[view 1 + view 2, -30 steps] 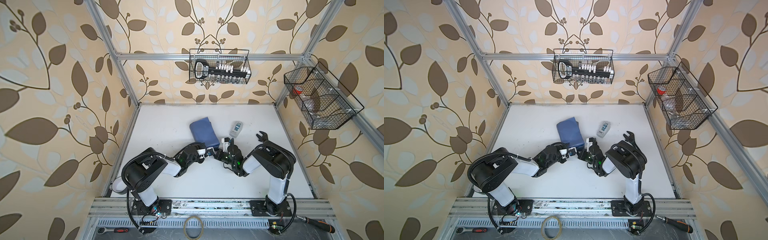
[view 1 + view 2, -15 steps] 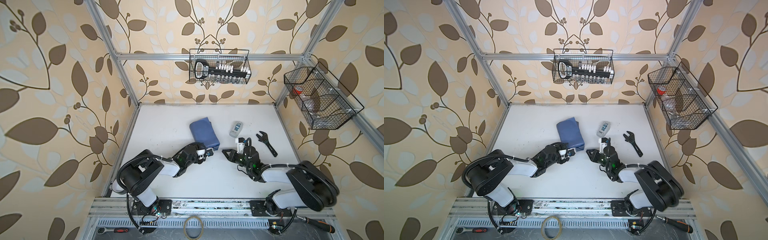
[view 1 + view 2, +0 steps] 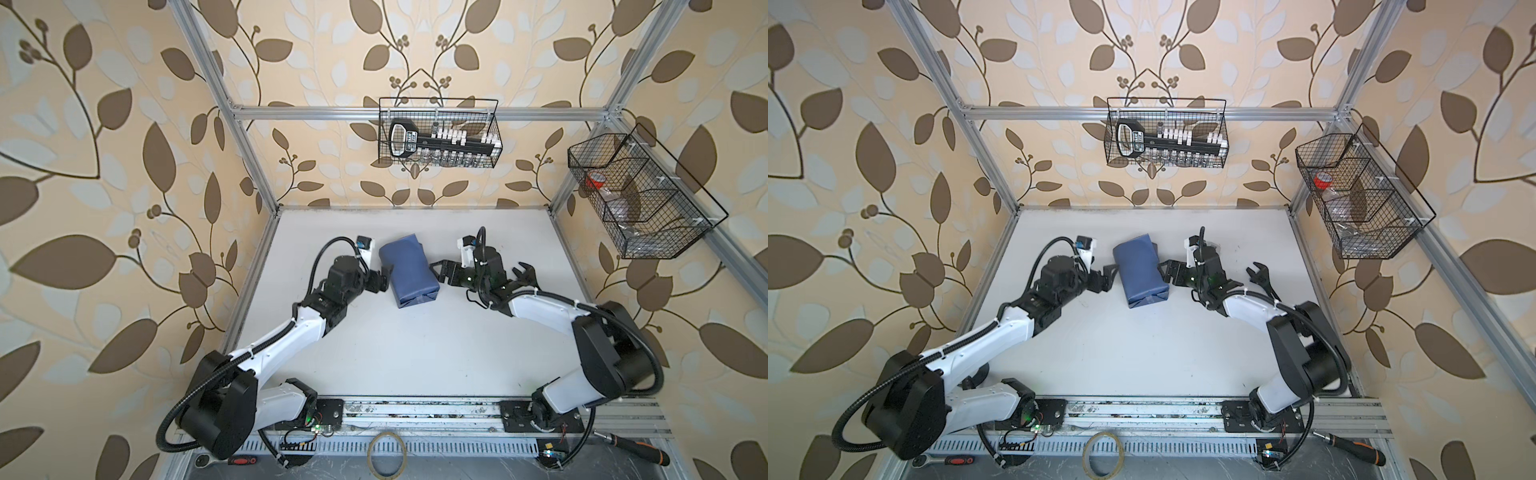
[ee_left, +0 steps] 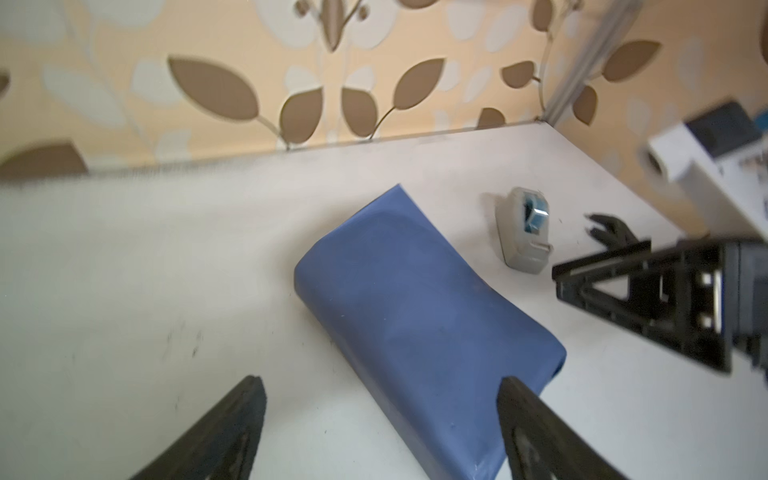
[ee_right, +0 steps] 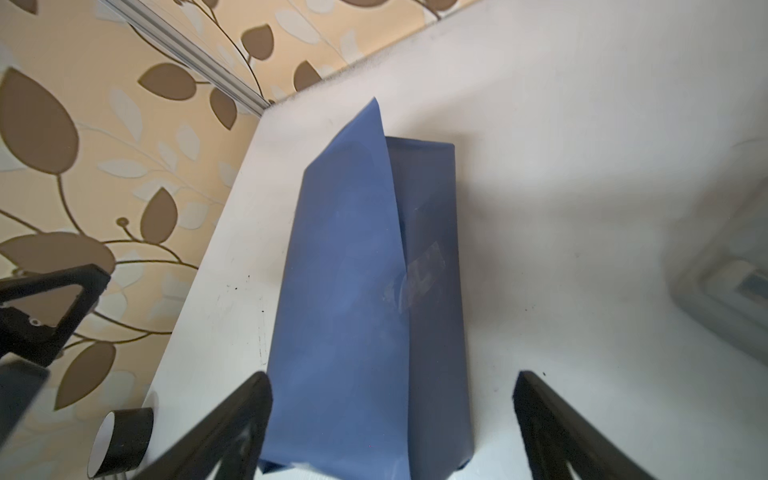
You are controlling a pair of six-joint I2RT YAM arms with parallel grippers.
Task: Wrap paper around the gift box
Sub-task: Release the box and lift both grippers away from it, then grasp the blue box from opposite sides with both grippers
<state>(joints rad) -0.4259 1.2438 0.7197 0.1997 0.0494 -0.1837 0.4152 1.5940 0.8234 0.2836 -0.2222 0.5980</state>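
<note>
On the table, the paper lay taped around the hidden gift box. On either side of the paper, the left pincer and right pincer gaped wide and empty. The parcel was likely light and slick, best gripped across its firm boxed middle.

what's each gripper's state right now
left gripper: open, holding nothing
right gripper: open, holding nothing

- No lettering can be read anywhere.
- The black tool rack inside the wire basket carries a white-edged label, too small to read.
</note>
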